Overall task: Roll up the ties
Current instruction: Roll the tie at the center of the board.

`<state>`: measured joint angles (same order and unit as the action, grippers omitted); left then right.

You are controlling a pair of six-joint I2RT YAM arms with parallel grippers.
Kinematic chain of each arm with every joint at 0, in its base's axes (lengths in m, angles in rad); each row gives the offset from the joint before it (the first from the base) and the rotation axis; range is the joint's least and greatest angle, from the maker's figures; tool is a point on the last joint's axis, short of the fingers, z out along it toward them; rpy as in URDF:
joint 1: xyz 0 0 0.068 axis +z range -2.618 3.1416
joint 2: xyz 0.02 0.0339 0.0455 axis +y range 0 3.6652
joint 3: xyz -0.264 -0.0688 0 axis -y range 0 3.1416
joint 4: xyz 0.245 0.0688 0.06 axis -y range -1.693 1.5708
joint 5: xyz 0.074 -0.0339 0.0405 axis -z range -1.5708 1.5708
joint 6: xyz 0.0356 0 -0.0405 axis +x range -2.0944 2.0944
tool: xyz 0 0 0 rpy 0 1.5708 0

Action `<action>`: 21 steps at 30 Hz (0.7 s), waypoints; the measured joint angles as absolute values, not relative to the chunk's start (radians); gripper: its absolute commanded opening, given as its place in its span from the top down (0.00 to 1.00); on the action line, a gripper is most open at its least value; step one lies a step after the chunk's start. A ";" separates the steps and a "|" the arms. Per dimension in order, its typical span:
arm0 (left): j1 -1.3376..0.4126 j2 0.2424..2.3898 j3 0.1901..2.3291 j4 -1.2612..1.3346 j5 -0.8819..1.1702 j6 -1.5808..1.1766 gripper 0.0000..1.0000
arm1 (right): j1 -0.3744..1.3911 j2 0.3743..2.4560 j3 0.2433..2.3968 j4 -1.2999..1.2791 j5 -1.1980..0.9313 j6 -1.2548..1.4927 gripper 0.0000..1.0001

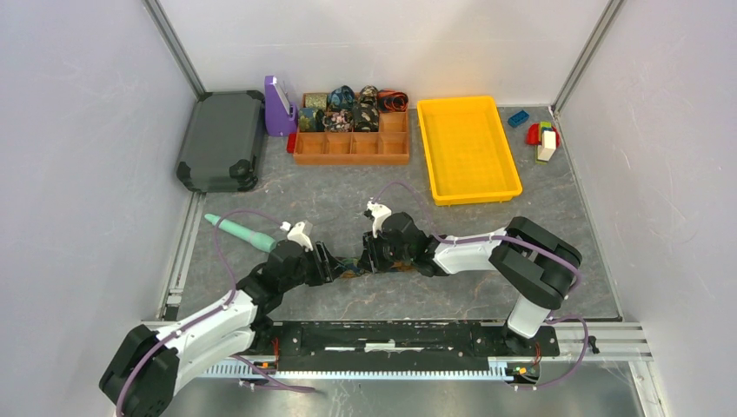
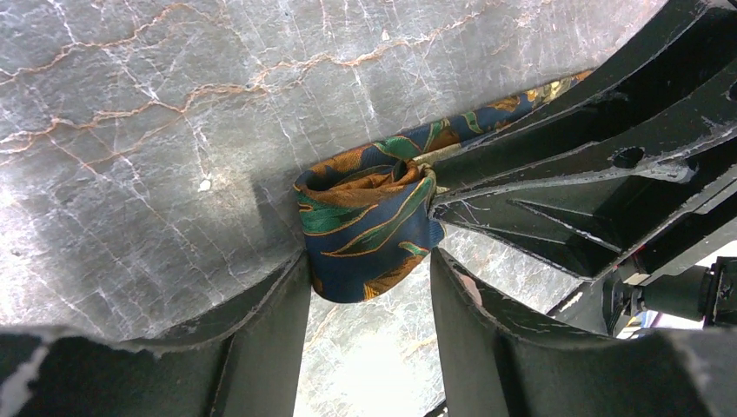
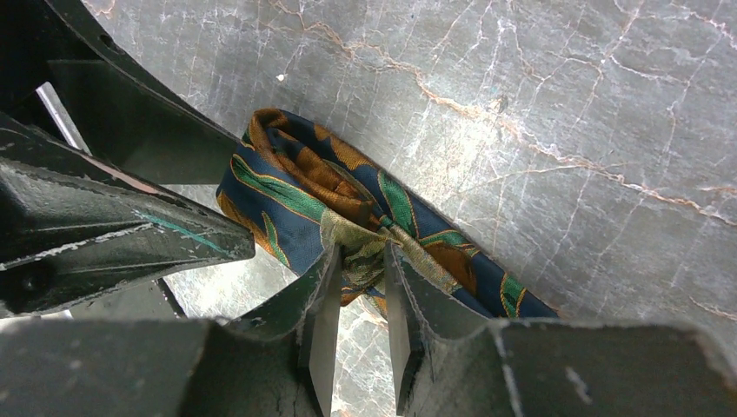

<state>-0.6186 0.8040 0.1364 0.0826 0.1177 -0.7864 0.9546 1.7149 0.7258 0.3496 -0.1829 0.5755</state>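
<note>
A tie point(image 1: 353, 266) in dark blue with green and orange leaves lies on the grey marble table between my two grippers. In the left wrist view its rolled end is a coil point(image 2: 365, 217), and my left gripper point(image 2: 369, 269) has a fingertip against each side of the coil's lower part. My right gripper point(image 3: 361, 271) is shut on a bunched fold of the tie's olive-gold lining point(image 3: 361, 248), right beside the coil. The tie's remaining length point(image 3: 487, 287) runs off under the right finger. From above, the left gripper point(image 1: 335, 265) and right gripper point(image 1: 369, 259) meet tip to tip.
A teal-green stick point(image 1: 239, 233) lies left of the left arm. At the back stand a wooden compartment box point(image 1: 352, 149) with several rolled ties, a purple holder point(image 1: 279, 109), a dark grey case point(image 1: 222, 139), a yellow tray point(image 1: 468, 148) and toy blocks point(image 1: 541, 135).
</note>
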 measured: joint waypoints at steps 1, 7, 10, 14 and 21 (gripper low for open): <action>-0.618 0.808 0.134 0.089 0.119 -0.786 0.41 | 0.955 1.716 0.727 0.349 -0.183 0.575 0.70; -0.616 0.841 0.126 0.124 0.138 -0.780 0.27 | 0.955 1.717 0.730 0.347 -0.183 0.575 0.70; -0.616 0.850 0.126 0.148 0.138 -0.781 0.25 | 0.955 1.717 0.731 0.345 -0.183 0.575 0.70; -0.616 0.851 0.126 0.154 0.133 -0.781 0.31 | 0.955 1.717 0.731 0.343 -0.183 0.575 0.70; -0.616 0.873 0.122 0.162 0.132 -0.781 0.47 | 0.955 1.717 0.733 0.341 -0.183 0.575 0.70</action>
<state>-0.6163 0.8726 0.1223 0.1619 0.1322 -0.7815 0.9546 1.7172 0.7326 0.3412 -0.1829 0.5751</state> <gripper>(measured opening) 0.584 0.300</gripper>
